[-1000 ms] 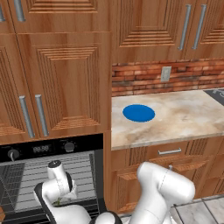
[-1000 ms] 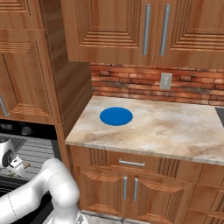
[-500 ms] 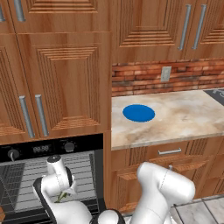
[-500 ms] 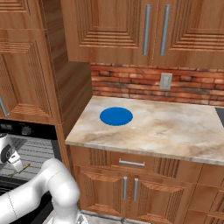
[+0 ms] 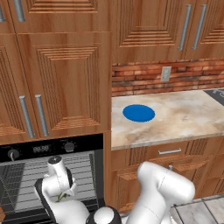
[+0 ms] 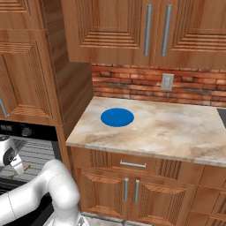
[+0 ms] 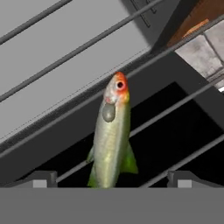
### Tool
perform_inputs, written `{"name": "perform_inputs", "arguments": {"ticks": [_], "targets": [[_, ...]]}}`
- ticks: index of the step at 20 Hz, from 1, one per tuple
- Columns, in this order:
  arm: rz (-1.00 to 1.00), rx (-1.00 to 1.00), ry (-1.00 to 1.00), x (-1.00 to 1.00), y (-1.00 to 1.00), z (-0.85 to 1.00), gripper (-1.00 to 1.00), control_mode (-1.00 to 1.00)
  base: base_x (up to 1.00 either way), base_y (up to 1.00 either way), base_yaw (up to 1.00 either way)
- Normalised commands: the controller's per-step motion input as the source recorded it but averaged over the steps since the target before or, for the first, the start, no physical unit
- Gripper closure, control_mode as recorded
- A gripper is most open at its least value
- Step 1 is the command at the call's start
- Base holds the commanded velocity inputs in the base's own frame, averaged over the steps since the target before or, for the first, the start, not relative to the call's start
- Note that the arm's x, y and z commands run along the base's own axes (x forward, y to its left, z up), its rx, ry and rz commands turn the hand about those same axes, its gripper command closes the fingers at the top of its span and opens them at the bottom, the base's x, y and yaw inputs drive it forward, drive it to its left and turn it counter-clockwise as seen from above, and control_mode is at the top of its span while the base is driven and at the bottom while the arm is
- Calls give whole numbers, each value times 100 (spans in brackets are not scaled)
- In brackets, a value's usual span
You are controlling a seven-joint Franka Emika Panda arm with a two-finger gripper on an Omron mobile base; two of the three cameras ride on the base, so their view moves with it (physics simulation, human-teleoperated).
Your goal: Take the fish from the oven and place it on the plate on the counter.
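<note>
Open on either side of the fish [image 7: 111, 140], long axis running up-frame, the gripper [image 5: 64, 195] sits lower left; the plate [image 5: 138, 113] lies upper right on the counter [image 5: 192, 116].

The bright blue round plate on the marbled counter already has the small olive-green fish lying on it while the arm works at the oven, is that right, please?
Not quite: the bright blue round plate on the beige marbled counter is bare, as the left base view shows. The small olive-green fish lies between the open pincer's fingers on the grey wire rack of the black wall oven, as the hand view shows.
</note>
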Motion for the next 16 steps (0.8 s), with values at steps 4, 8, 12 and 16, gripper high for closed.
{"name": "perform_inputs", "arguments": {"ticks": [4,8,12,16], "targets": [[0,0,0,36,-2,-6,-100,-100,0,0,0],[1,0,1,39,0,0,-100,-100,0,0,0],[5,0,1,17,0,-5,-100,-100,0,0,0],[3,0,8,-12,0,-33,-100,-100,0,0,0]]}}
